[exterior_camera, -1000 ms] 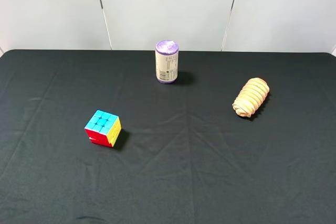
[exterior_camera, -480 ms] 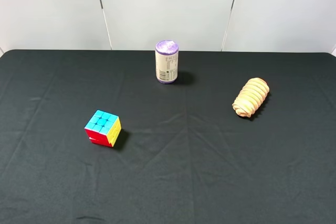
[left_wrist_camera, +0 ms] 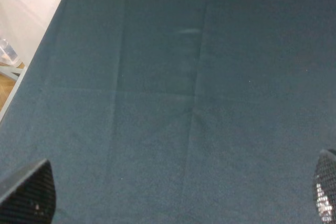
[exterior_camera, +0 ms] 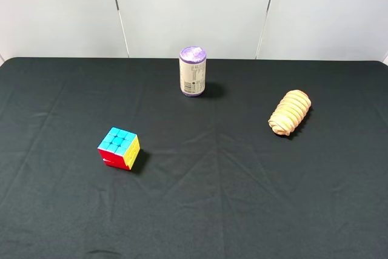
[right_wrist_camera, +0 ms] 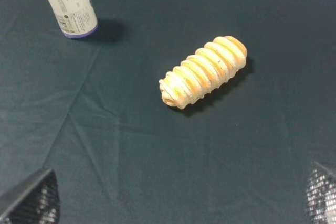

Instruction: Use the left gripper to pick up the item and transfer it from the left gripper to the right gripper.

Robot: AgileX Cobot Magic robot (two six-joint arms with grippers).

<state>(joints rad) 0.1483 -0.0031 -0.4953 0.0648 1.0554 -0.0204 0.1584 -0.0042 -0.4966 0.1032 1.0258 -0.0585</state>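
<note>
Item (exterior_camera: 290, 112) lying right of frame centre on black tabletop (exterior_camera: 200, 210), untouched; left fingers (left_wrist_camera: 31, 192) and right fingers (right_wrist_camera: 31, 198) spread wide, holding nothing.

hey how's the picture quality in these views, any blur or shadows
High view: sharp, even light, short shadows right of the can, cube and bread roll. Left wrist view: soft and bluish, mostly cloth. Right wrist view: clear, fingertips blurred at the corners.

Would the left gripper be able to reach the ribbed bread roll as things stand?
Probably yes. The ribbed bread roll lies alone on the black cloth, apart from the can and the cube. The left gripper is open, but must cross to the right side.
</note>
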